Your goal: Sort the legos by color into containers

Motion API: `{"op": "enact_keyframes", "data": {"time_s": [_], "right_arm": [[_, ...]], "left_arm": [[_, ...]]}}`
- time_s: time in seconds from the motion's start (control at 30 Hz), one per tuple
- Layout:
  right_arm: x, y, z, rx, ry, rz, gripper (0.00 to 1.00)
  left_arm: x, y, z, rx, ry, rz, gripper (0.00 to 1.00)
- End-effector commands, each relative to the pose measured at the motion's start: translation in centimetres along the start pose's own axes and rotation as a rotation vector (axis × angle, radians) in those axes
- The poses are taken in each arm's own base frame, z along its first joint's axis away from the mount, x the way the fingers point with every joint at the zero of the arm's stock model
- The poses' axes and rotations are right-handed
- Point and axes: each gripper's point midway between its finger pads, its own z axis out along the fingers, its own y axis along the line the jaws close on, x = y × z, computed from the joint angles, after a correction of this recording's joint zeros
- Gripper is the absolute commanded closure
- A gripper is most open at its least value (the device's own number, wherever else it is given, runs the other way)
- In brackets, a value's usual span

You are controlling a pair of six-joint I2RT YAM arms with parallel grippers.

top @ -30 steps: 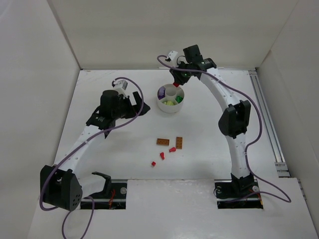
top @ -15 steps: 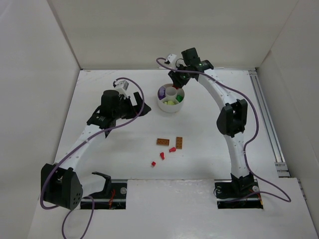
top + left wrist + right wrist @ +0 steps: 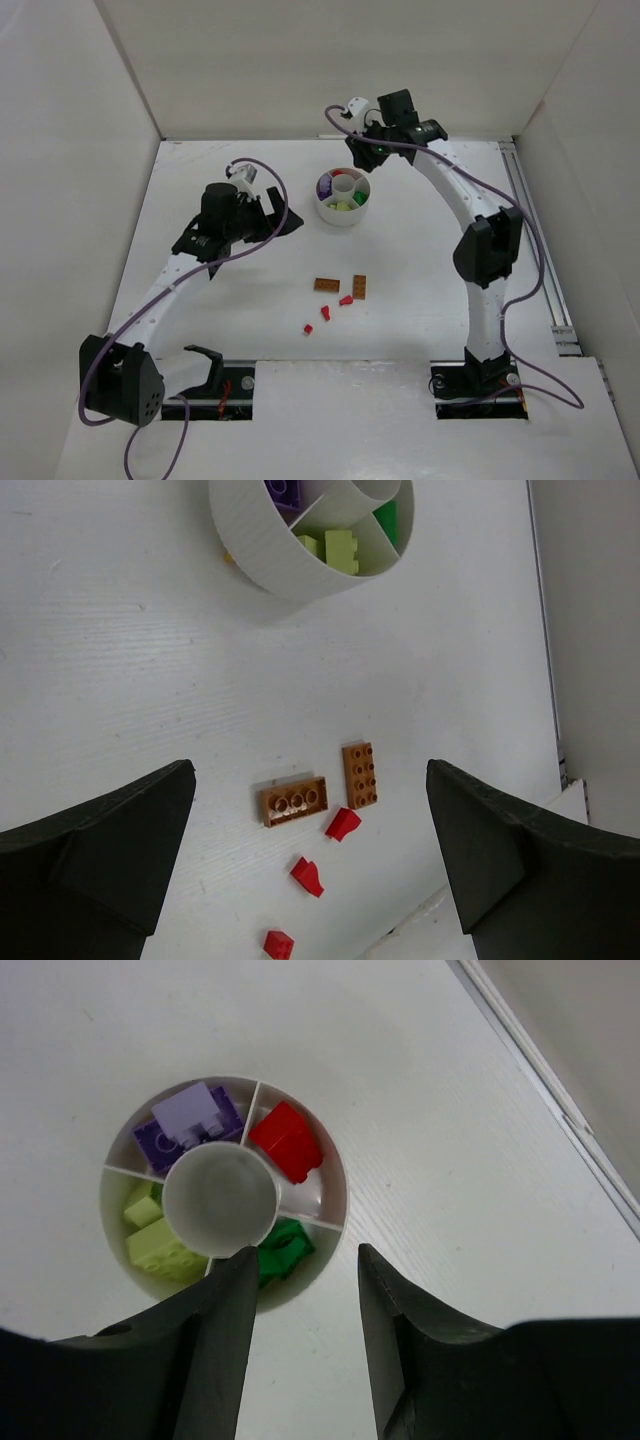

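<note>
The round white dish (image 3: 343,218) stands at mid-back of the table. In the right wrist view its wedges (image 3: 335,1175) hold purple bricks (image 3: 190,1125), a red brick (image 3: 288,1140), green bricks (image 3: 282,1250) and lime bricks (image 3: 160,1245); the centre well is bare. My right gripper (image 3: 366,150) is open and empty above the dish's far edge (image 3: 305,1260). On the table lie two orange-brown bricks (image 3: 327,284) (image 3: 359,287) and three red pieces (image 3: 346,300) (image 3: 326,313) (image 3: 308,328). My left gripper (image 3: 282,220) is open and empty, high above them (image 3: 310,770).
White walls close in the table on the left, back and right. A metal rail (image 3: 535,230) runs along the right side. A black hook-shaped stand (image 3: 205,360) sits at the front left by the left arm's base.
My right arm swung a little left, then back right and away from the dish. The left arm and the loose bricks have not moved.
</note>
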Motion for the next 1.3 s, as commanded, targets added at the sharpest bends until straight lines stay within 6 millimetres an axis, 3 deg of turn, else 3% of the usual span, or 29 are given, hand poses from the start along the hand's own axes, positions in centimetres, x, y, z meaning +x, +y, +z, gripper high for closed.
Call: {"op": "enact_keyframes", "data": {"time_s": [0.0,0.07,0.1,0.13,0.17,0.2,0.23,0.3,0.33,0.4,0.43,0.5,0.53,0.63,0.67,0.7,0.8,0.9,0.93,1.13,1.27], "right_arm": [[-5.6,-0.2,-7.5,0.103,-0.2,0.027,0.5],[-5.0,1.8,-8.2,0.122,-0.201,0.061,0.5],[-1.9,3.8,-7.0,0.102,-0.133,0.086,0.5],[-2.9,4.9,-9.2,0.132,-0.189,0.1,0.49],[-2.0,5.6,-9.5,0.182,-0.166,0.113,0.49],[-0.1,9.3,-8.5,0.142,-0.111,0.102,0.49],[-0.1,10.8,-9.8,0.145,-0.128,0.136,0.47],[1.2,13.9,-10.0,0.113,-0.105,0.166,0.46],[3.5,17.1,-9.1,0.07,-0.057,0.166,0.46],[4.2,20.2,-9.8,0.054,-0.087,0.235,0.44],[6.6,23.9,-9.3,0.002,-0.042,0.215,0.44],[7.5,26.7,-9.2,-0.005,-0.054,0.262,0.44],[8.3,29.5,-9.3,-0.045,-0.043,0.243,0.44],[11.1,32.7,-8.3,-0.038,0.016,0.258,0.44],[11.9,34.9,-8.2,-0.065,0.032,0.225,0.44],[13.4,35.8,-7.1,-0.05,0.077,0.219,0.44],[14.7,38.2,-5.5,-0.008,0.127,0.18,0.44],[14.7,38.7,-4.3,0.045,0.142,0.183,0.44],[15.7,38.8,-3.5,0.056,0.171,0.18,0.44],[14.9,38.6,-2.9,0.095,0.144,0.22,0.44],[15.6,37.2,-3.2,0.179,0.154,0.22,0.44]], "left_arm": [[1.2,0.3,-1.6,-0.024,0.006,-0.059,0.0],[1.7,1.4,-2.0,-0.087,-0.001,-0.101,0.0],[2.7,2.2,-2.3,-0.131,0.016,-0.157,0.0],[2.4,2.2,-3.0,-0.146,-0.007,-0.172,0.0],[2.7,3.2,-3.3,-0.197,-0.02,-0.196,0.0],[3.5,4.0,-3.9,-0.248,-0.007,-0.224,0.0],[3.9,4.6,-4.3,-0.281,-0.016,-0.262,0.0],[4.5,6.1,-4.9,-0.365,-0.024,-0.288,0.0],[5.6,6.9,-5.2,-0.403,0.008,-0.296,0.0],[6.5,7.5,-5.6,-0.435,0.022,-0.314,0.0],[6.9,7.8,-5.6,-0.442,0.031,-0.315,0.0],[7.9,8.3,-5.6,-0.448,0.049,-0.331,0.0],[8.2,8.4,-5.7,-0.448,0.049,-0.331,0.0],[9.6,8.7,-5.6,-0.439,0.081,-0.339,0.0],[10.2,9.0,-5.7,-0.442,0.086,-0.341,0.0],[10.4,8.8,-5.9,-0.423,0.088,-0.342,0.0],[11.1,7.6,-6.1,-0.35,0.087,-0.345,0.0],[10.9,7.1,-6.4,-0.327,0.062,-0.354,0.0],[10.8,6.9,-6.8,-0.317,0.051,-0.351,0.0],[10.4,6.5,-7.1,-0.298,0.028,-0.354,0.0],[10.5,6.6,-7.0,-0.305,0.037,-0.347,0.0]]}}
